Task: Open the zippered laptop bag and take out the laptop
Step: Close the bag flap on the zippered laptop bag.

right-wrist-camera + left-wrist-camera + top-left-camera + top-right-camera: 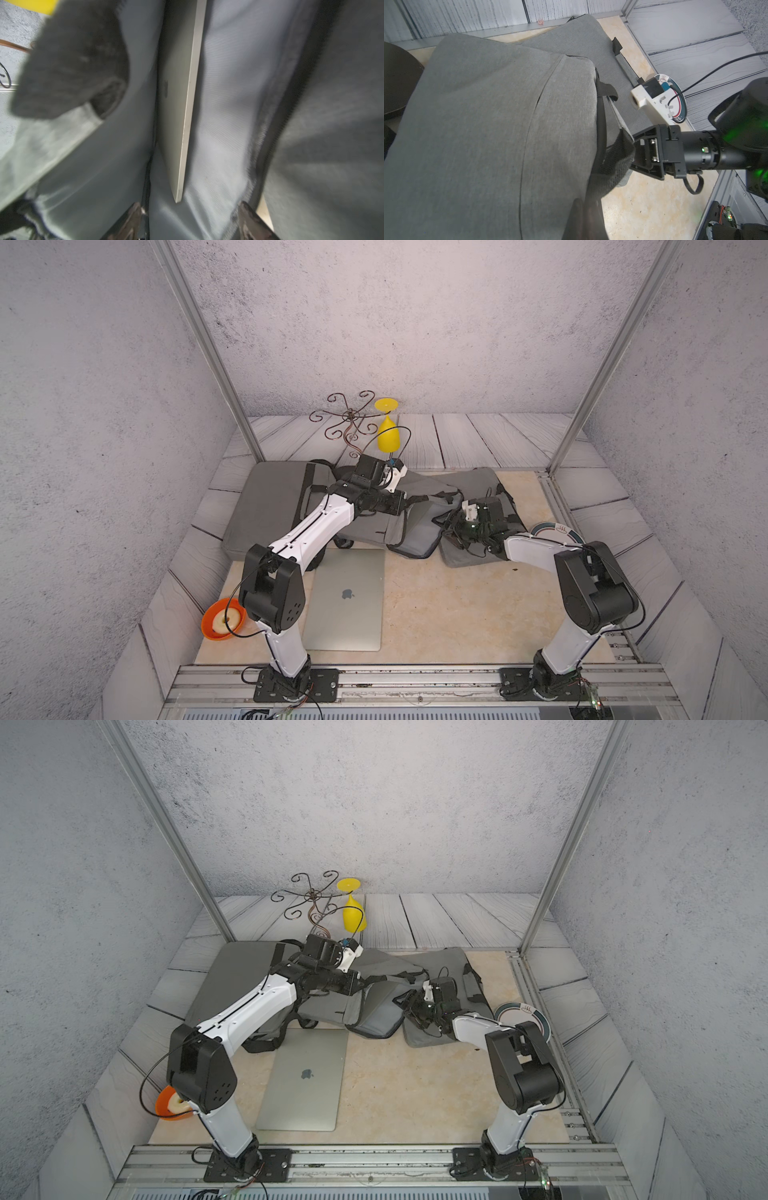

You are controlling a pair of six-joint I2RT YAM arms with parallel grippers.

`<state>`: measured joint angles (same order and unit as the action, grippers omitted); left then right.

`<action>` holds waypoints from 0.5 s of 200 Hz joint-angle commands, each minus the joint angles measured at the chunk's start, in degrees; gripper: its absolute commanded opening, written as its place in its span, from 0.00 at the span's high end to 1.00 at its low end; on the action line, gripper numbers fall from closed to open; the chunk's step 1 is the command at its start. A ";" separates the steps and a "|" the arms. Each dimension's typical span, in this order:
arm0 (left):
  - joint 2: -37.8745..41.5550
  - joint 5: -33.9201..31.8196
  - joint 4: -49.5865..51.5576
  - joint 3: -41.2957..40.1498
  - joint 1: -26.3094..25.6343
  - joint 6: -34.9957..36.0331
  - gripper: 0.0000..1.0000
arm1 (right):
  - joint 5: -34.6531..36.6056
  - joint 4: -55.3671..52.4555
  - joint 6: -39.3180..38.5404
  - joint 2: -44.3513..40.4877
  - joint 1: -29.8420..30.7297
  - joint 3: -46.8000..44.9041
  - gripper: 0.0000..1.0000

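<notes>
The grey laptop bag (469, 483) lies crumpled mid-table, its mouth lifted open (376, 1011). My left gripper (411, 499) is shut on the bag's upper flap (488, 124), and its fingertips (583, 218) pinch the fabric edge. My right gripper (451, 526) is open and reaches into the bag mouth. Its fingers (133, 218) straddle pale lining. A silver laptop (178, 104) lies between the lining layers just ahead of my right gripper (189, 204), not touched. In both top views a silver laptop (345, 599) lies flat on the table in front of the bag.
A second flat grey bag (262, 506) lies at the left under my left arm. At the back, a yellow glass (387, 433) hangs from a copper wire stand (351, 418). An orange bowl (220, 620) sits front left, and a plate (557, 531) is by my right forearm.
</notes>
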<state>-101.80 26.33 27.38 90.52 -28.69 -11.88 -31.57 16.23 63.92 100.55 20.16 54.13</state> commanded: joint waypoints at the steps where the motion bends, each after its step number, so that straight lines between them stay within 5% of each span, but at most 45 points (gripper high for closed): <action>1: 1.03 3.78 -4.36 1.41 -0.59 -0.97 1.00 | -1.05 5.43 2.94 5.54 0.92 2.74 0.27; 100: 0.81 7.43 -8.00 0.43 -0.59 -1.88 1.00 | -0.78 14.58 7.81 23.32 4.67 13.64 0.32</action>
<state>-101.80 28.34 26.30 90.52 -28.67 -13.54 -32.67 27.09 69.08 118.43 23.79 66.11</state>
